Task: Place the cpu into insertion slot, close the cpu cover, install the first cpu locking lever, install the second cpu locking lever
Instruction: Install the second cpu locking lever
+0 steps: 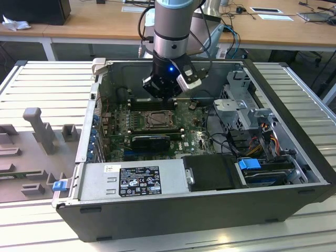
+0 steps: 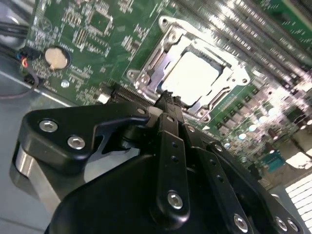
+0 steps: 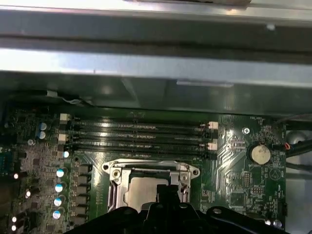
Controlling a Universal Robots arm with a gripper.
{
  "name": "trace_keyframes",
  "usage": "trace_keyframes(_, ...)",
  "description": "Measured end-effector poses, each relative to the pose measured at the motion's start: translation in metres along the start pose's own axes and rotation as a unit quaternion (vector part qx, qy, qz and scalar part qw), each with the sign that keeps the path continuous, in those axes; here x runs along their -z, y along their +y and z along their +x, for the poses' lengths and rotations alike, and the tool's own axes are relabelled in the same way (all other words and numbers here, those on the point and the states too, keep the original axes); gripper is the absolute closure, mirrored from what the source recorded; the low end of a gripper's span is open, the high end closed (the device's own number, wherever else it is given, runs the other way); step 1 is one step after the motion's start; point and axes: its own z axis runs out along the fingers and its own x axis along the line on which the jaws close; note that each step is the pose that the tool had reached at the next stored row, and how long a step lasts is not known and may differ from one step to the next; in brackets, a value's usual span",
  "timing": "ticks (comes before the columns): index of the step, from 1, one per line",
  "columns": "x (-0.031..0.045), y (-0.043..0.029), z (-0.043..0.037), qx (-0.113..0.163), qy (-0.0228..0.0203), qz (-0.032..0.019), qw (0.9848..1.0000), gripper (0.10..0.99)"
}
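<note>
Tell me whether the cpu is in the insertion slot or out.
In: the cpu lies flat inside the insertion slot, framed by the cpu cover, in both wrist views.

A: So the cpu (image 3: pixel 144 191) is sitting in the insertion slot (image 3: pixel 115 192), with the cpu cover (image 3: pixel 148 169) framing it.

B: Yep, and the black claw (image 3: pixel 165 195) hangs right over it, memory slots (image 3: pixel 141 136) just beyond.

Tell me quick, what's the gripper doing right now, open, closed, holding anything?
Gripper: shut, fingers together, holding nothing visible, poised above the cpu seated in the insertion slot.
</note>
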Motion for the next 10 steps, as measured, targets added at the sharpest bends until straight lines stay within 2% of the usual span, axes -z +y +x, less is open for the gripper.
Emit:
trace_keyframes(2, 0.0000, -0.0182, 0.0009, 0.000, 0.0002, 0.0007, 1.0000, 0.980)
trace_keyframes(3, -0.0003, -0.0249, 0.0012, 0.000, 0.0002, 0.0007, 1.0000, 0.980)
trace_keyframes(8, -0.0008, -0.0438, 0.0022, 0.000, 0.0004, 0.0007, 1.0000, 0.980)
trace_keyframes(10, -0.0006, -0.0474, 0.0050, 0.000, 0.0005, 0.0003, 1.0000, 0.980)
